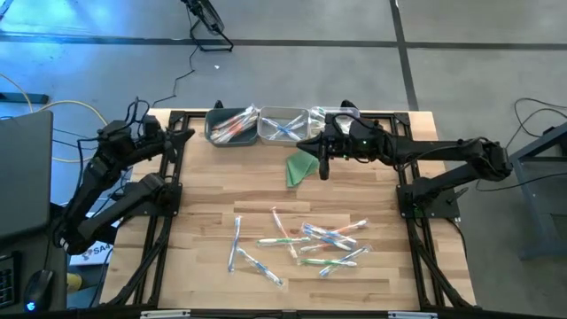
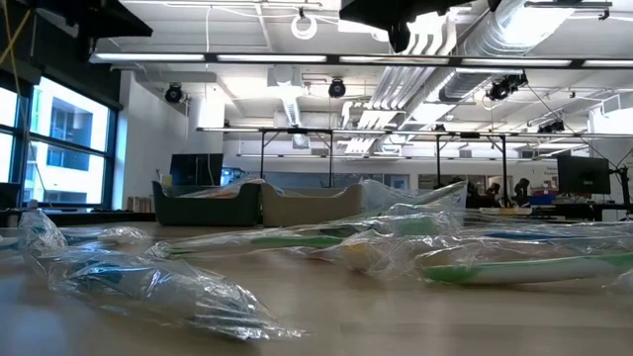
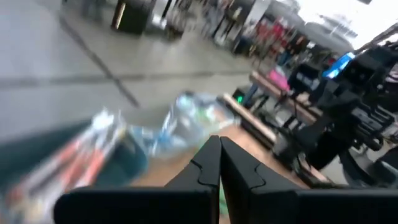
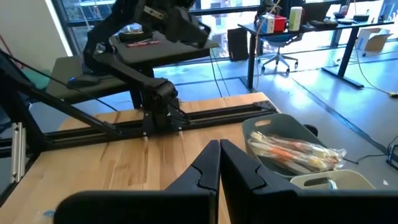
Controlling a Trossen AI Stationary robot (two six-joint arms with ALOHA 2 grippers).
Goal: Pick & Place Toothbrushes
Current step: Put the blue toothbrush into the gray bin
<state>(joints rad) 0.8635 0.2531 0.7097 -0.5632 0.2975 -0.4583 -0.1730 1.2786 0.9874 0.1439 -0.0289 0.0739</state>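
Observation:
Several toothbrushes in clear wrappers (image 1: 306, 241) lie scattered on the wooden table near its front edge, and they fill the foreground of the low view (image 2: 445, 252). More wrapped toothbrushes with orange accents lie in a dark green bin (image 1: 229, 126) (image 4: 292, 152) at the far edge. My right gripper (image 1: 303, 147) (image 4: 219, 149) hovers shut and roughly level above the table beside the bins, with nothing between its fingers. My left gripper (image 1: 188, 135) (image 3: 219, 146) is shut and hangs at the far left corner, pointing toward the bins.
A pale bin (image 1: 283, 124) with blue-accented toothbrushes stands next to the dark one, and another bin (image 1: 323, 118) lies under my right arm. A folded green triangle (image 1: 302, 167) lies on the table below my right gripper. Black frame rails (image 1: 168, 204) run along both table sides.

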